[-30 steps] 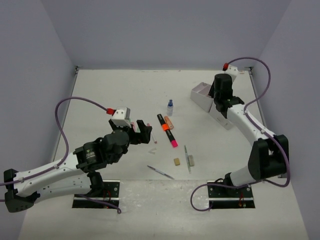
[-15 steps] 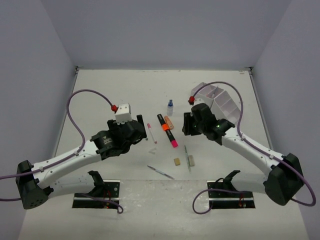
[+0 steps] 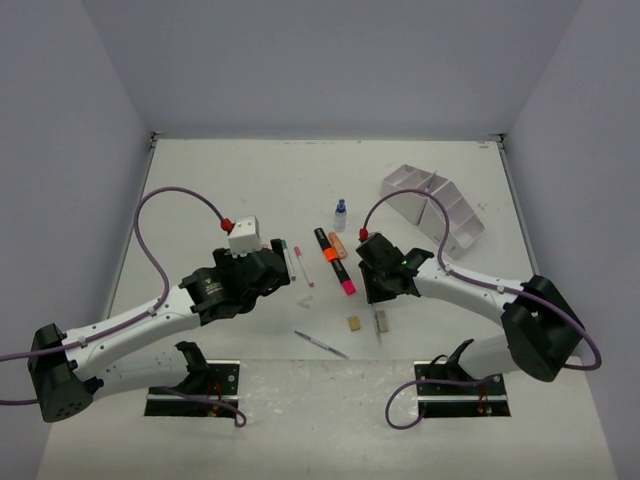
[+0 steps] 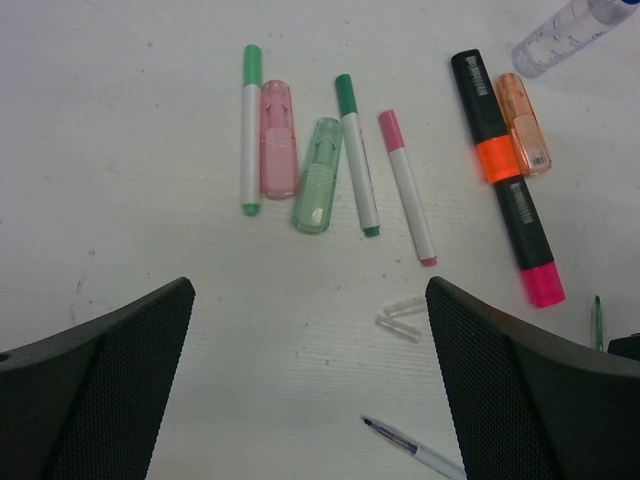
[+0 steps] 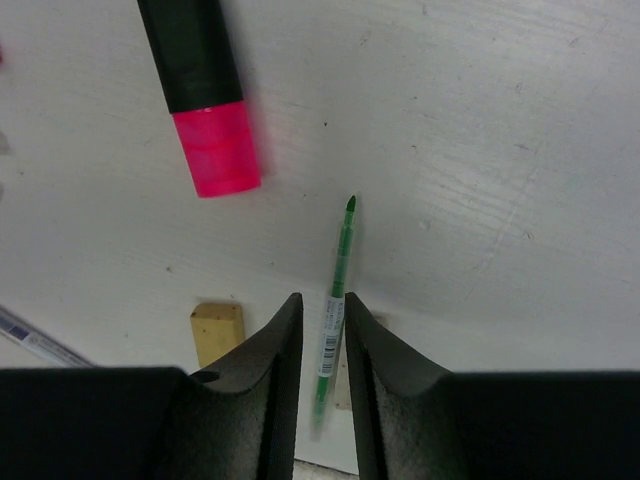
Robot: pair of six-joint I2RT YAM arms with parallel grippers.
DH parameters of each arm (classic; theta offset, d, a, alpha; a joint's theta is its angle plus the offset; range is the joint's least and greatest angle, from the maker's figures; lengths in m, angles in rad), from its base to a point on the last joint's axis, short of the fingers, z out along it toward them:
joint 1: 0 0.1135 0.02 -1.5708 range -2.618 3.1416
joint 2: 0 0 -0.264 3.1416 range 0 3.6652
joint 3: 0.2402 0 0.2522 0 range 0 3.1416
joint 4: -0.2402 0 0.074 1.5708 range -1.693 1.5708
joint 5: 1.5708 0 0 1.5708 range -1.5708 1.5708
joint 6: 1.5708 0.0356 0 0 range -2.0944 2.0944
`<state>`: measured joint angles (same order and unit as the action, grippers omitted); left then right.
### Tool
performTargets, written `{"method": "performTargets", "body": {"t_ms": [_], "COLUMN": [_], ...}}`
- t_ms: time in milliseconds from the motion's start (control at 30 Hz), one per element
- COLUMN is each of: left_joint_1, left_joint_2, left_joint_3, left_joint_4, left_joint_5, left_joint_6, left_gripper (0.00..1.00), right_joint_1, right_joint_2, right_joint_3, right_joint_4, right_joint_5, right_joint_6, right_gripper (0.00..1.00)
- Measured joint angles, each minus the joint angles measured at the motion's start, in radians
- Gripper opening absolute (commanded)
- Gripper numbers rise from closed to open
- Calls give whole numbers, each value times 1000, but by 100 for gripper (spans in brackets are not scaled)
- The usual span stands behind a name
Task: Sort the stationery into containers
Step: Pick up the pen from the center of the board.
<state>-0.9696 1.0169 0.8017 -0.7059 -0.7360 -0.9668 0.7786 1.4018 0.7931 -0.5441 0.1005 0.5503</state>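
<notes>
My right gripper (image 3: pixel 379 293) is down on the table with its jaws narrowly apart on either side of a thin green pen (image 5: pixel 336 285); a sliver of gap shows on the left side. A tan eraser (image 5: pixel 217 333) lies just left of it, and the pink end of the black marker (image 5: pixel 214 148) lies beyond. My left gripper (image 4: pixel 310 292) is wide open and empty above the table. Ahead of it lie two green-capped pens (image 4: pixel 250 130), a pink highlighter (image 4: pixel 278 138), a green highlighter (image 4: pixel 318 175) and a pink pen (image 4: pixel 405 185). The white organizer (image 3: pixel 435 205) stands at the far right.
A blue-capped bottle (image 3: pixel 340 213) stands behind the black marker (image 3: pixel 334 260), with a small orange item (image 4: pixel 523 122) beside it. A thin pen (image 3: pixel 320 344) lies near the front, with two clear caps (image 4: pixel 400 318) close by. A grey eraser (image 3: pixel 381 320) sits next to the tan one.
My right arm has swung from the organizer down to the green pen at the table's middle. My left arm has come down lower, near the pens.
</notes>
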Motion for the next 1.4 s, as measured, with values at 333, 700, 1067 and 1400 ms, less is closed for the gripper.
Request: {"method": "performTargets", "body": {"t_ms": [333,700,1067,1400], "left_joint_1": [0,0,0,0], "left_joint_2": [-37,-36,-35,-24], "left_joint_3": [-27,-31,-31,-31], "left_joint_4": [1,5,9,19], "left_joint_5": [8,27,36,55], "left_joint_6": [-1,1,7,8], "left_gripper": [100,100,100,100], "right_joint_1": [14,40,116,183], "right_joint_2": [51,99,113,96], "right_joint_3": [7,4,1,-15], "right_joint_4": [-1,3,-16,-18], "right_joint_5": [22,25,66,67], "right_joint_6": [18,45,110,172], "right_gripper": [24,20,18,16]}}
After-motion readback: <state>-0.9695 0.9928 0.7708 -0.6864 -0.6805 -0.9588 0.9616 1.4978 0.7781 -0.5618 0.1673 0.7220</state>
